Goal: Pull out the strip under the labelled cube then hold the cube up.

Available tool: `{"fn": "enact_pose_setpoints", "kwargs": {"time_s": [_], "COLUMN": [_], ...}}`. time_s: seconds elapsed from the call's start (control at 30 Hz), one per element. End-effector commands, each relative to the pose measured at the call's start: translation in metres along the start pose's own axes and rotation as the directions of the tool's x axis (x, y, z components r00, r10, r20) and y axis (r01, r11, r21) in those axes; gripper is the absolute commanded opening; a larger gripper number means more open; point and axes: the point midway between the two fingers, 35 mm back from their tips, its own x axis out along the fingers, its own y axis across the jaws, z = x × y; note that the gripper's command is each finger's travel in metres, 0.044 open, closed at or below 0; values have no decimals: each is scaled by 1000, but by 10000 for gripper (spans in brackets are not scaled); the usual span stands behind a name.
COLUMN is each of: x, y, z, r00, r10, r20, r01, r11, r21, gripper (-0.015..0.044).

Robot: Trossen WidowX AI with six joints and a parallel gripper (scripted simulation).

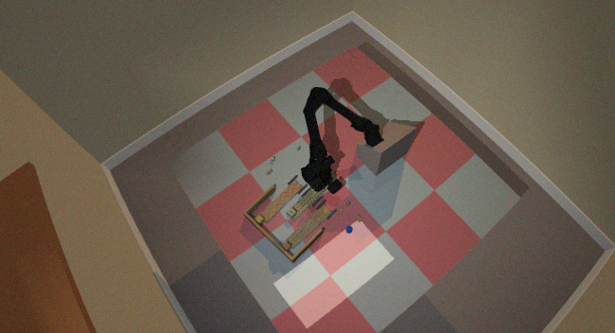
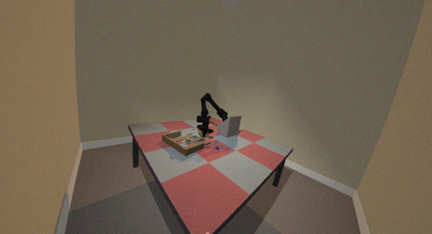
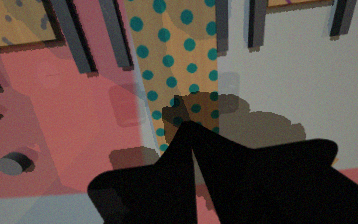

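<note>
Three patterned strips lie side by side in a wooden frame (image 1: 269, 236) (image 2: 176, 147). The middle, teal-dotted strip (image 1: 307, 201) (image 3: 180, 60) sticks out past its dark guide rails. A pale green-yellow cube (image 1: 291, 212) with a small dark mark sits on its inner end. The zigzag strip (image 1: 282, 201) has a yellow cube (image 1: 259, 219) by its inner end. The speckled strip (image 1: 309, 226) (image 3: 15, 25) has an orange-brown cube (image 1: 287, 246) at its inner end. My gripper (image 2: 204, 135) (image 3: 187, 125) is shut, its tips together over the dotted strip's outer part; contact is unclear.
Dark guide rails (image 3: 75, 40) (image 3: 257, 22) stand beside the strips. A blue ball (image 1: 349, 229) (image 2: 217, 147) and a small grey cylinder (image 3: 12, 164) lie near the speckled strip's outer end. A large grey block (image 1: 393, 145) (image 2: 229, 127) stands by the arm's base.
</note>
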Motion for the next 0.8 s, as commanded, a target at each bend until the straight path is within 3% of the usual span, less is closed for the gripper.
{"fn": "enact_pose_setpoints", "kwargs": {"time_s": [0.0, 0.77], "x": [4, 4], "y": [0, -1], "z": [-16, -45], "r00": [999, 999], "r10": [3, 3], "r20": [-32, -33], "r01": [-3, -3], "r11": [1000, 1000], "r21": [-11, -12], "gripper": [0, 0]}}
